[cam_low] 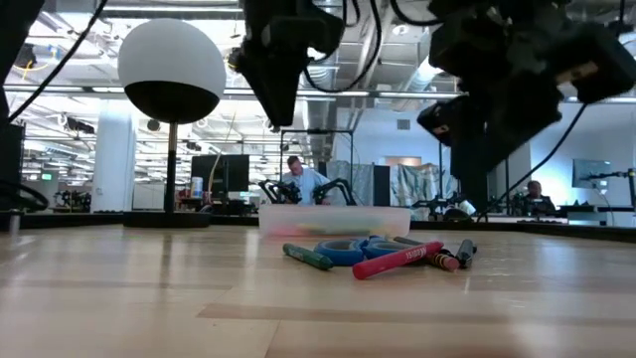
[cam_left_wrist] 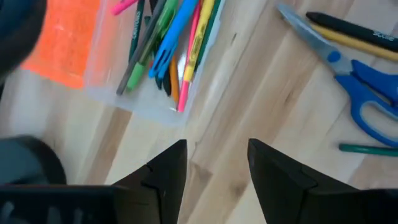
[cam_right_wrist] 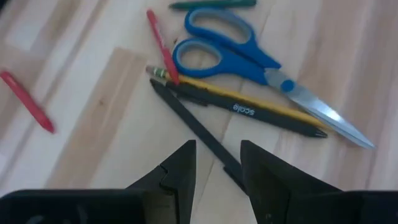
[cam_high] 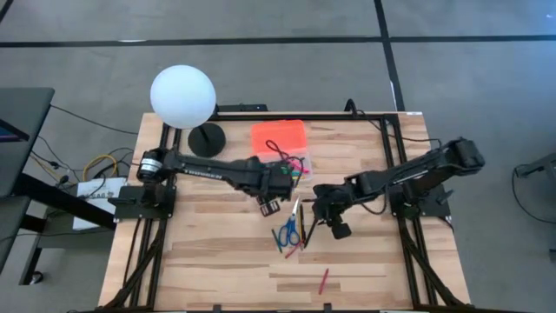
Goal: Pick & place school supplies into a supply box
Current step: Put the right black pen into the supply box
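High view: supply box (cam_high: 280, 139) is sitting open on the bench (cam_high: 208, 252), orange lid folded back, clear tray already carrying a bundle of pens and pencils (cam_left_wrist: 168, 50). Left end effector (cam_high: 268, 207) is hovering just beside the box with nothing between its parted fingers. Right end effector (cam_right_wrist: 217, 165) is hanging, a narrow empty gap between its fingers, over the loose pile near the box: blue-handled scissors (cam_right_wrist: 249, 62), yellow pencil (cam_right_wrist: 242, 99), black pen (cam_right_wrist: 249, 112), a second black stick (cam_right_wrist: 193, 127), thin red pencil (cam_right_wrist: 161, 43), green pencil (cam_right_wrist: 211, 4). One red pencil (cam_high: 323, 280) is lying well apart from the box.

Handling, as judged: the sticks are looking light, stiff and smooth, likely to roll or pivot if pinched near a tip, so mid-shaft grips across the barrel seem best. Black pen and yellow pencil are lying touching, so a grip risks taking both. Scissors are looking heavier and flat; the blades near the pivot are offering a narrower hold than the handle loops.
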You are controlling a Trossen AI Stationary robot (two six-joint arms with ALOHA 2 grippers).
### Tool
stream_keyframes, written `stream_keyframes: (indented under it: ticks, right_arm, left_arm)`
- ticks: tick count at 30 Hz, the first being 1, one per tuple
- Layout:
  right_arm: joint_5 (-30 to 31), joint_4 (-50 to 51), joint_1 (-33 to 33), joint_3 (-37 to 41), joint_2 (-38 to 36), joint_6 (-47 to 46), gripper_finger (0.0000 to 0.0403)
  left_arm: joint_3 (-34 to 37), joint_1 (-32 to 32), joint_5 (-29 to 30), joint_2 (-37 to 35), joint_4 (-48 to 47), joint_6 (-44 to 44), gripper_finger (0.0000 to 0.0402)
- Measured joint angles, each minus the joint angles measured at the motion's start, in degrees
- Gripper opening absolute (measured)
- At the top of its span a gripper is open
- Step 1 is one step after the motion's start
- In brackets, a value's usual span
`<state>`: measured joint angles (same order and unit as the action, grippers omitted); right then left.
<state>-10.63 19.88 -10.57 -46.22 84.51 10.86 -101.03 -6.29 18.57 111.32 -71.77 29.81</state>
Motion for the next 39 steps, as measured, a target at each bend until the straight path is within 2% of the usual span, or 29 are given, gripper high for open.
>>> stream_keyframes:
  ticks: [8, 14, 21, 35, 39]
  right_arm:
    - [0.14, -2.08, -2.55, -0.02, 6.04, 7.66, 0.0118]
    - [1.61, -6.56, -3.30, -0.06, 9.28, 8.30, 0.0118]
    - [2.88, -6.26, -3.08, -0.04, 9.64, 9.65, 0.0118]
    - [2.58, -4.92, -2.01, -0.48, 15.38, 9.68, 0.0118]
    - [2.67, -4.06, -2.01, -0.43, 15.38, 8.42, 0.0105]
  left_arm:
    - [0.00, -6.58, 5.39, -1.21, -7.27, 13.53, 0.0165]
    - [0.00, -10.58, 7.68, -1.28, -13.17, 22.65, 0.0165]
    - [0.01, -14.13, 9.21, -1.28, -17.47, 30.99, 0.0165]
    - [0.02, -17.48, 11.47, -1.28, -18.26, 38.06, 0.0165]
    - [0.02, -18.53, 12.02, -1.28, -18.23, 38.88, 0.0165]
